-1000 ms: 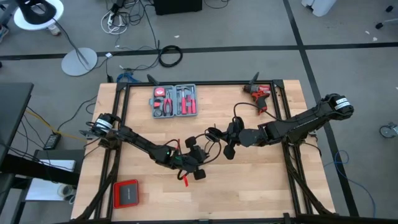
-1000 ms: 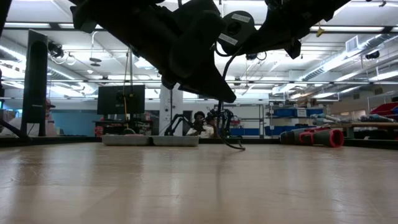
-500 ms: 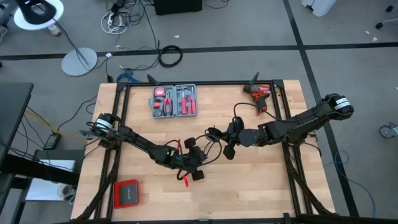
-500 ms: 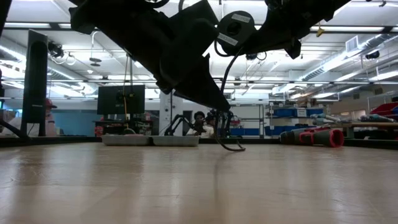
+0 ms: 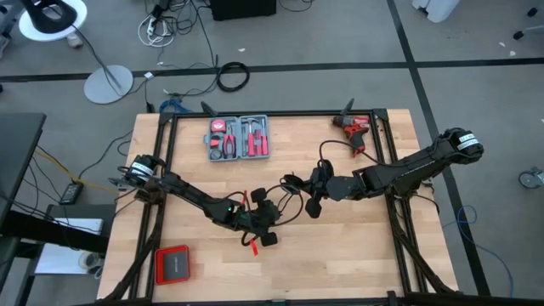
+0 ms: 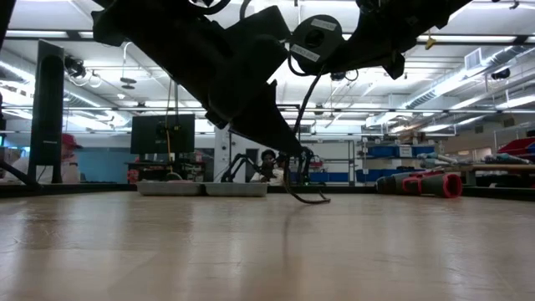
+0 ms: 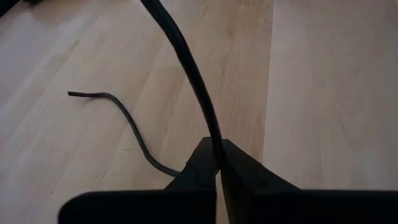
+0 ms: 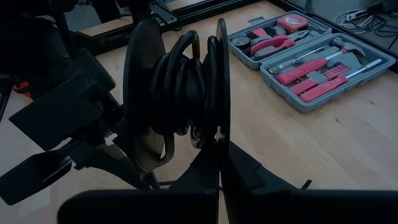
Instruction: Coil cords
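A thin black cable (image 7: 186,59) is partly wound on a small black spool (image 8: 180,93) with two round discs. The spool hangs above the table's middle (image 5: 293,182) and shows high in the low view (image 6: 316,38). My right gripper (image 8: 219,163) is shut on the spool. My left gripper (image 7: 217,163) is shut on the cable a little nearer and lower (image 5: 278,214). A loose cable end (image 7: 81,94) lies on the wood. No plug block shows. My left gripper pinches a single strand of the cable (image 7: 215,144) between its two fingers. The strand runs on from the fingertips and rises away from the table. My right gripper pinches the rim of one spool disc (image 8: 222,134) between its two fingers, coming level from the table's right side. The spool is lifted clear, its discs on edge.
An open grey tool case (image 5: 239,137) with red-handled tools lies at the far side, left of centre. A red drill (image 5: 354,127) lies at the far right. A red and black box (image 5: 172,264) sits at the near left corner. Bare wood lies at the near right.
My left gripper has gone down a little toward the table along the cable, slightly open, and has only now closed on it. The slack loop of cable below it has swung and lies lower on the wood. The spool and my right gripper have kept still.
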